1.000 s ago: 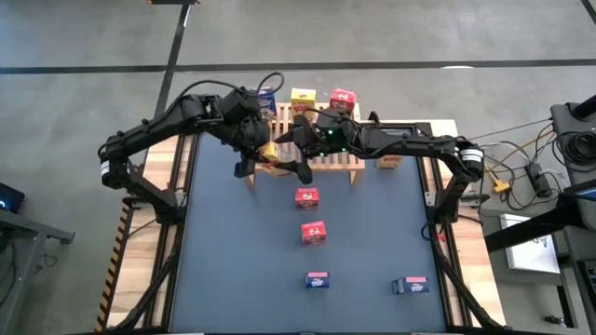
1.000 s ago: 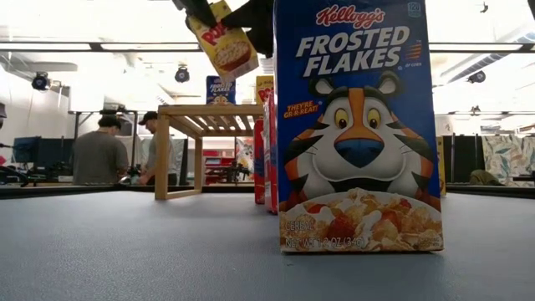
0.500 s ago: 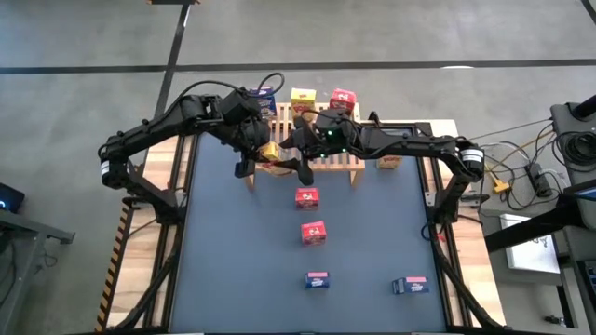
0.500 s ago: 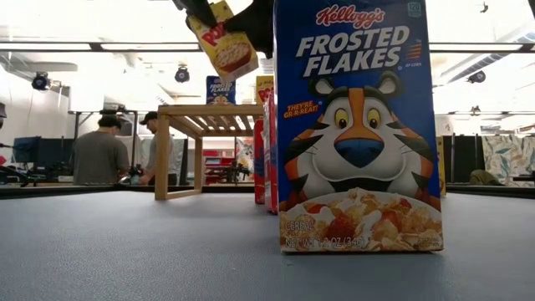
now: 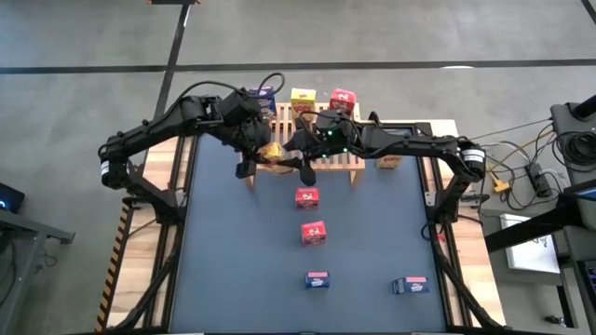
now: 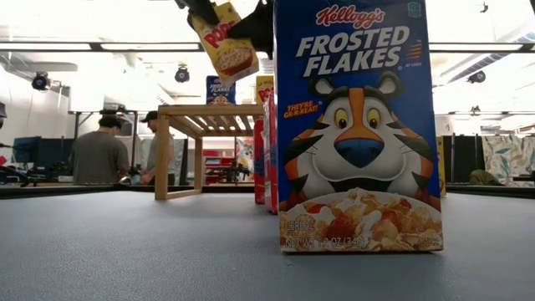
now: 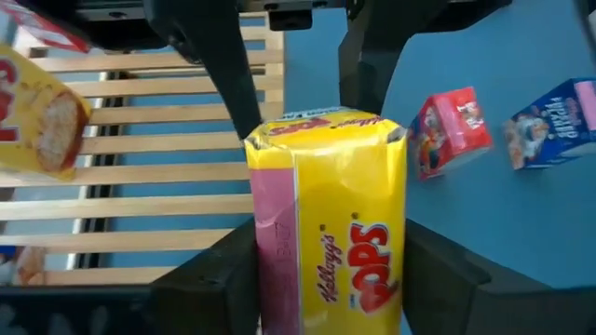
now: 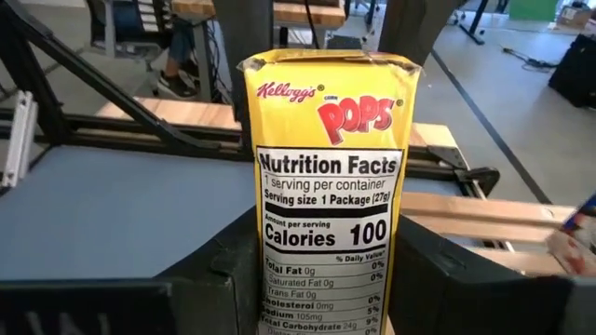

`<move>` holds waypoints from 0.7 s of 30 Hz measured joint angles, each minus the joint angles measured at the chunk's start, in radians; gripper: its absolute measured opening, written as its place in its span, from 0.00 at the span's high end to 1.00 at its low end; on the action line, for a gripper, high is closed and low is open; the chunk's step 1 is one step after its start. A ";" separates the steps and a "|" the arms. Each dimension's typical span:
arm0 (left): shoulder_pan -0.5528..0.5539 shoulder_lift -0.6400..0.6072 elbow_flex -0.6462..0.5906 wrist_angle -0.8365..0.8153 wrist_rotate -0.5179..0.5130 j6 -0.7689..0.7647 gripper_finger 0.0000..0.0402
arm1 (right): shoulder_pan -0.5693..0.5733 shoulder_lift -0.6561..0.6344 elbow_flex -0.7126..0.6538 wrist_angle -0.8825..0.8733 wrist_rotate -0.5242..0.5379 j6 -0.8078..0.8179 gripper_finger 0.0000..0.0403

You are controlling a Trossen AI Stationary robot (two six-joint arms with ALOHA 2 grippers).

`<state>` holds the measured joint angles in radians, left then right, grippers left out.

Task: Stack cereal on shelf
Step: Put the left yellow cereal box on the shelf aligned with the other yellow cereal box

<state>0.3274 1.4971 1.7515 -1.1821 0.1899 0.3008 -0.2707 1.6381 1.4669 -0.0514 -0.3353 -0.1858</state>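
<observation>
A yellow Pops box point(image 5: 271, 152) is held in the air above the left end of the wooden shelf point(image 5: 328, 164), at the far side of the blue worktop point(image 5: 233, 261). It is clasped from the left by the left gripper point(image 5: 264, 149) and from the right by the right gripper point(image 5: 285, 154), each closed around it. Two red boxes point(image 5: 306, 197) and two blue boxes point(image 5: 317, 279) are spread over the worktop nearer the front.

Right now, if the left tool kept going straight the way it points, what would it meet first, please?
Probably the right tool, gripping the far end of the yellow Pops box between the left tool's fingers; depth is unclear.
</observation>
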 joint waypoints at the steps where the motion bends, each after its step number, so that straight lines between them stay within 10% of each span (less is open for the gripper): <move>1: 0.000 -0.002 0.000 -0.002 -0.016 -0.002 0.52 | 0.000 0.000 -0.001 -0.004 0.002 -0.001 0.61; 10: 0.001 -0.019 0.218 -0.173 -0.144 -0.009 0.32 | -0.013 -0.055 -0.004 -0.009 -0.001 -0.049 0.61; 21: -0.026 -0.153 0.254 -0.118 -0.118 -0.030 0.35 | -0.079 -0.268 -0.280 0.248 -0.004 -0.040 0.62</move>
<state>0.3016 1.3442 2.0052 -1.2999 0.0723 0.2710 -0.3496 1.3700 1.1868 0.1962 -0.3398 -0.2258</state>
